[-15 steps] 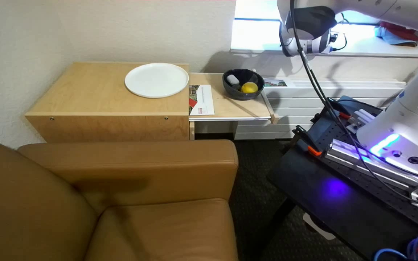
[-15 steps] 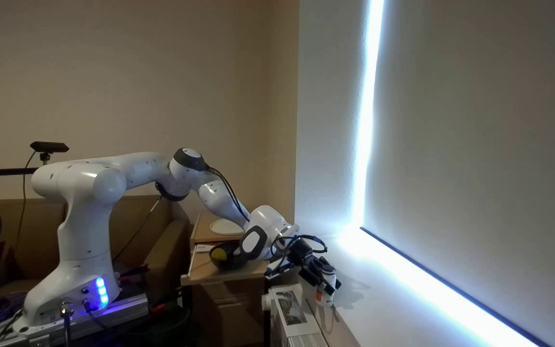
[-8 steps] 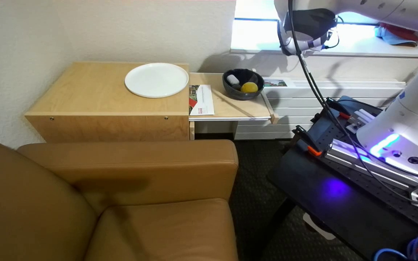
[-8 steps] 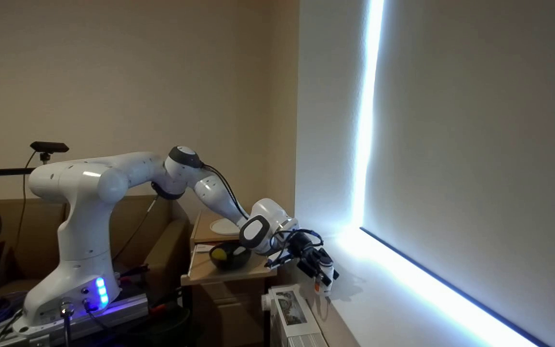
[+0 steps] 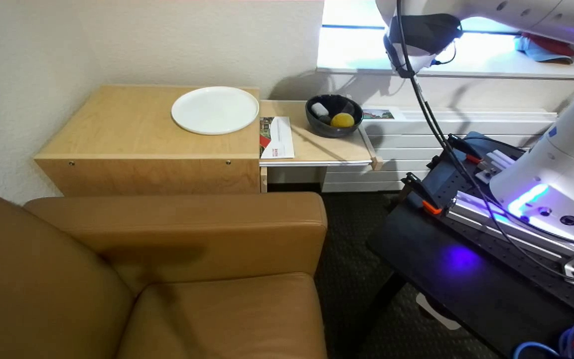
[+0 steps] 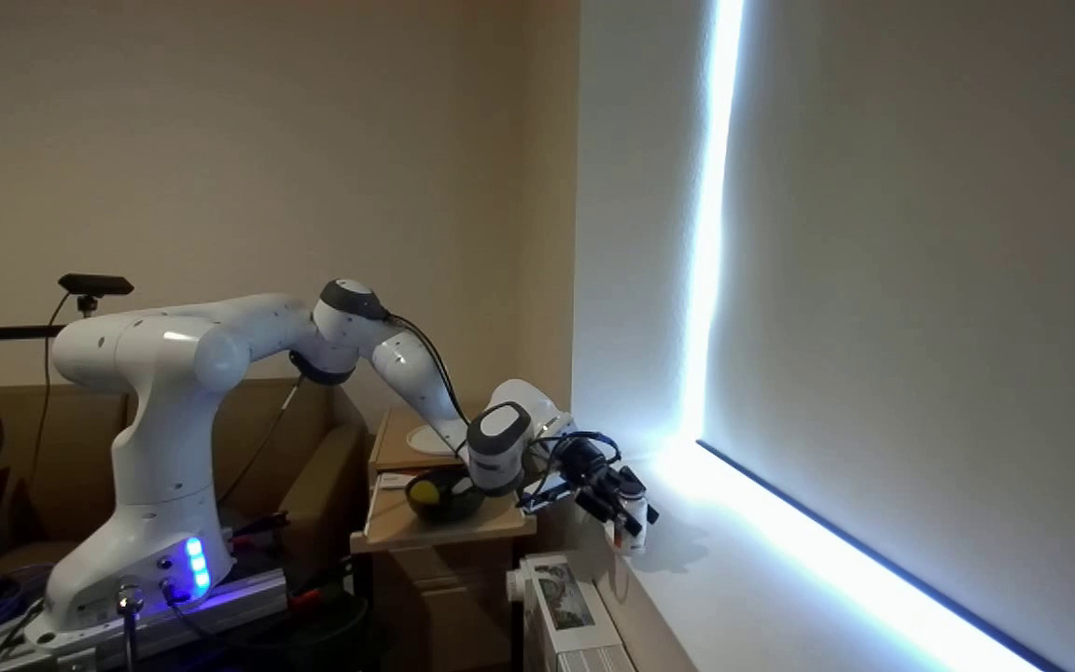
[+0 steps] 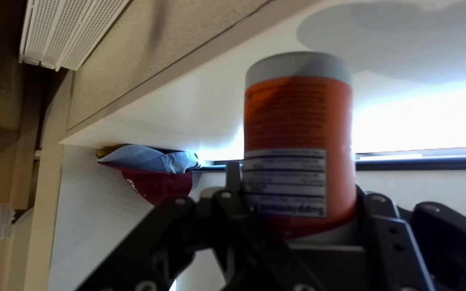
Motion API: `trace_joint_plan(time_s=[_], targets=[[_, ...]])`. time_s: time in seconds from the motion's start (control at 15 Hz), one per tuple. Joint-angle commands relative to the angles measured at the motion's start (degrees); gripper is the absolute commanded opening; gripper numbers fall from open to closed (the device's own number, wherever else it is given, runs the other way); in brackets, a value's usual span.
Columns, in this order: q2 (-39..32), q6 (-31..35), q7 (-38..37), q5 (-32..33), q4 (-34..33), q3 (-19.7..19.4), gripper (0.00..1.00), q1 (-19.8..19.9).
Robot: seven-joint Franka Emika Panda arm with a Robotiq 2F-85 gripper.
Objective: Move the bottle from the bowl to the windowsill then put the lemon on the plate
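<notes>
Bottle [image 7: 297,121]: clasped in gripper [image 7: 297,190], orange label showing in wrist view. At windowsill [image 6: 761,607], near front edge; cannot tell whether touching or just above. Lemon [image 5: 342,120]: in black bowl [image 5: 331,132] beside white object [image 5: 320,109], as seen in both exterior views. Plate [image 5: 215,110]: flat on wooden cabinet [image 5: 132,124]. Blue and dark-red bundle [image 7: 152,165]: lying at one end of windowsill.

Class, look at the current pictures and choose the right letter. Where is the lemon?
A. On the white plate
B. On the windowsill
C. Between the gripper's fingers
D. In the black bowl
D: in both exterior views the lemon lies inside the black bowl, while the wrist view shows that the gripper holds the bottle instead.
</notes>
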State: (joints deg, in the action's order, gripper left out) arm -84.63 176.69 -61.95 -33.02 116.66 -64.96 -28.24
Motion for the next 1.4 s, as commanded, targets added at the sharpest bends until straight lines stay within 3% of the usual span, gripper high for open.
trace_joint_plan(time_s=[0.0, 0.13, 0.2, 0.33, 0.4, 1.0, 1.33], targets=[[0.00, -3.67, -11.44, 12.25, -0.42, -2.10, 0.29, 0.49], [0.01, -7.98, -12.51, 14.64, -2.79, -1.84, 0.29, 1.09], [0.18, -4.47, -12.43, 13.31, -0.56, -1.54, 0.54, 0.34], [0.31, -6.61, -12.83, 14.15, -1.57, -1.50, 0.54, 0.40], [0.32, -6.80, -12.86, 14.20, -1.80, -1.50, 0.29, 0.41], [0.04, -16.18, -27.41, 21.27, -10.04, -1.86, 0.29, 3.04], [0.22, -23.10, -28.92, 23.08, -17.79, -0.72, 0.29, 7.90]])
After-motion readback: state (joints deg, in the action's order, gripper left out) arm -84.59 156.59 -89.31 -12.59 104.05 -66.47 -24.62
